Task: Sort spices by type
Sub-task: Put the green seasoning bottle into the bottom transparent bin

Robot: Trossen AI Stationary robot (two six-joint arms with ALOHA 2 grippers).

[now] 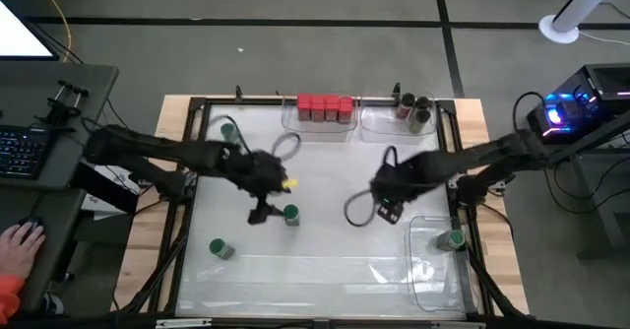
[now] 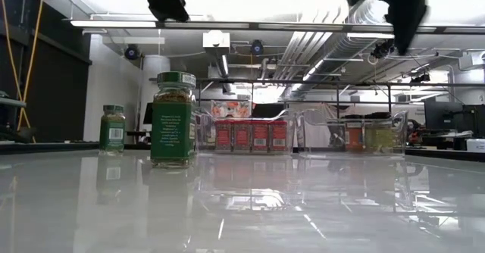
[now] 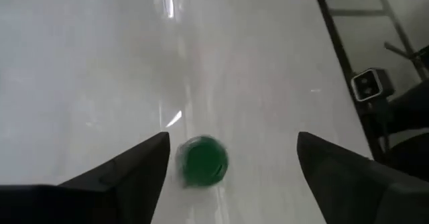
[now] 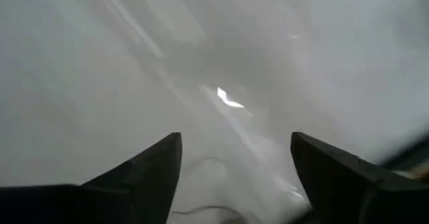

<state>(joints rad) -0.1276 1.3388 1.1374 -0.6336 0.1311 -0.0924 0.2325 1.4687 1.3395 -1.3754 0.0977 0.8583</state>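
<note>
Several green-capped spice jars stand upright on the white table: one at the middle (image 1: 291,214) (image 2: 173,119), one at the near left (image 1: 220,249), one at the far left (image 1: 229,130) (image 2: 113,128). A fourth (image 1: 455,238) stands in a clear bin (image 1: 423,290) at the near right. Red-capped jars (image 1: 325,107) and dark-capped jars (image 1: 415,110) stand in clear bins along the far edge. My left gripper (image 1: 262,211) (image 3: 231,163) hangs open above the table, just left of the middle jar (image 3: 203,160). My right gripper (image 1: 387,209) (image 4: 234,177) hangs open over bare table, right of centre.
The black frame rails (image 1: 187,171) run along the table's sides. Each arm's cable loops (image 1: 356,211) over the table near its gripper. Beyond the table's left edge lie a keyboard (image 1: 20,152) and a person's hand (image 1: 22,238). Bare table lies along the near edge.
</note>
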